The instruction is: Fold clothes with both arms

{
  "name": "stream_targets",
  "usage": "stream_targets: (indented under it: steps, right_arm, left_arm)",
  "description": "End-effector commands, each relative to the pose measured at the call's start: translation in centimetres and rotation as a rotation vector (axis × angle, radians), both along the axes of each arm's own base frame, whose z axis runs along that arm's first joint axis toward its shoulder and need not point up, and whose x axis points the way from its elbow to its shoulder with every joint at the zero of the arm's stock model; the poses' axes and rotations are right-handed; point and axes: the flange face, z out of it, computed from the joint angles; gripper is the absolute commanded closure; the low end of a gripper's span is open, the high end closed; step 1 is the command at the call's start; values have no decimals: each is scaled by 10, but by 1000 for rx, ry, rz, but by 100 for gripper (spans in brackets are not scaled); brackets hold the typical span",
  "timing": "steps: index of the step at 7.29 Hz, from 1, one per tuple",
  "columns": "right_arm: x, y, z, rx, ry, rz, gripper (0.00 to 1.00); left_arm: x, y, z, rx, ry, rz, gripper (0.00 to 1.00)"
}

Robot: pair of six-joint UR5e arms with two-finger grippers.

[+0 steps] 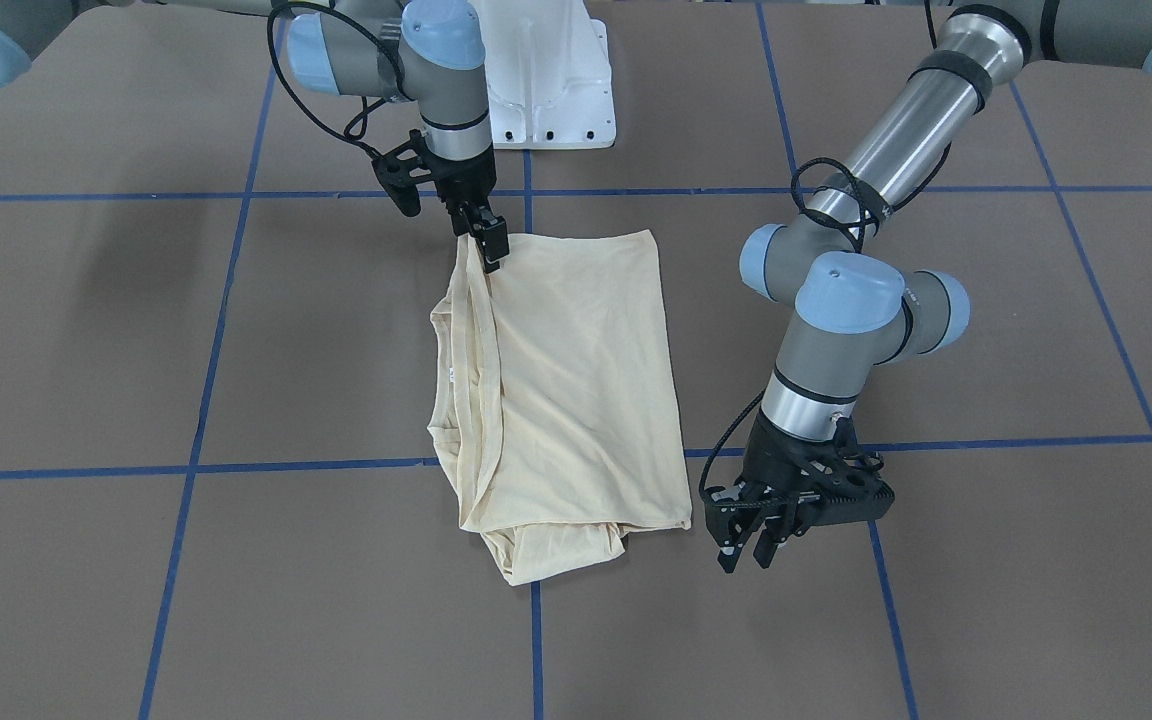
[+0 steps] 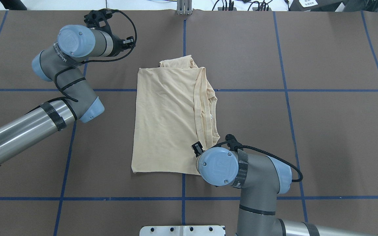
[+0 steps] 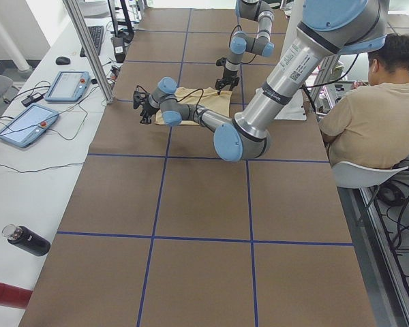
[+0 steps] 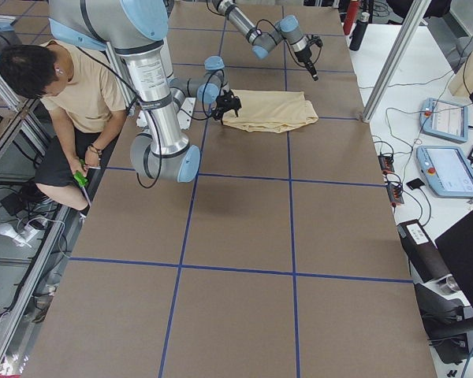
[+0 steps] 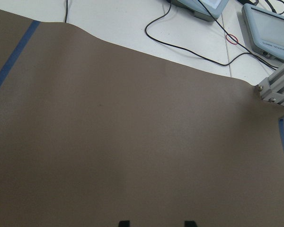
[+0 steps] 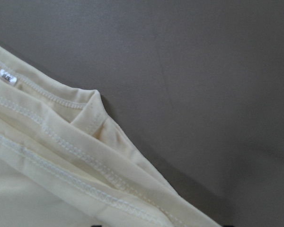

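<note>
Noted left claw (image 1: 744, 560) nearest the operators' side: released, fingers apart, hanging over bare surface (image 1: 986, 600), just beside the near corner of the T-shirt (image 1: 576, 380), apart from it. Logged the pale cream T-shirt next, lying flat mid-surface, folded into a long rough rectangle across a blue tape line (image 1: 286, 465). Saw seamed edges stacked along the side toward the robot's right, small white neck label (image 6: 7, 77) among them, bunched fabric poking out at the near end. Found right claw (image 1: 492, 255) farthest, tips down at the shirt's far corner, near the white pedestal (image 1: 556, 90). Saw it open, not clenched on cloth.
</note>
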Motion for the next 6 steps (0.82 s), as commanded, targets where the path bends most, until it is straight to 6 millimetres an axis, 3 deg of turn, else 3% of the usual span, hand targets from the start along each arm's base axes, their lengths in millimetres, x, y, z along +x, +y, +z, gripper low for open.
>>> stream_targets:
  steps: [1,3,5,6]
  right_arm:
    - [-2,-1,2,-6,3,5,32]
    - [-2,-1,-2,-7,-5,8,100]
    - [-1,-3,-3,-9,-9,13,100]
    - [4,-13,-9,-7,-20,26,100]
  left_arm:
    - [-1,1,-1,2,2,0,51]
    - [-1,1,-1,2,2,0,51]
    - [-1,1,-1,2,2,0,51]
    - [-1,1,-2,4,2,1,51]
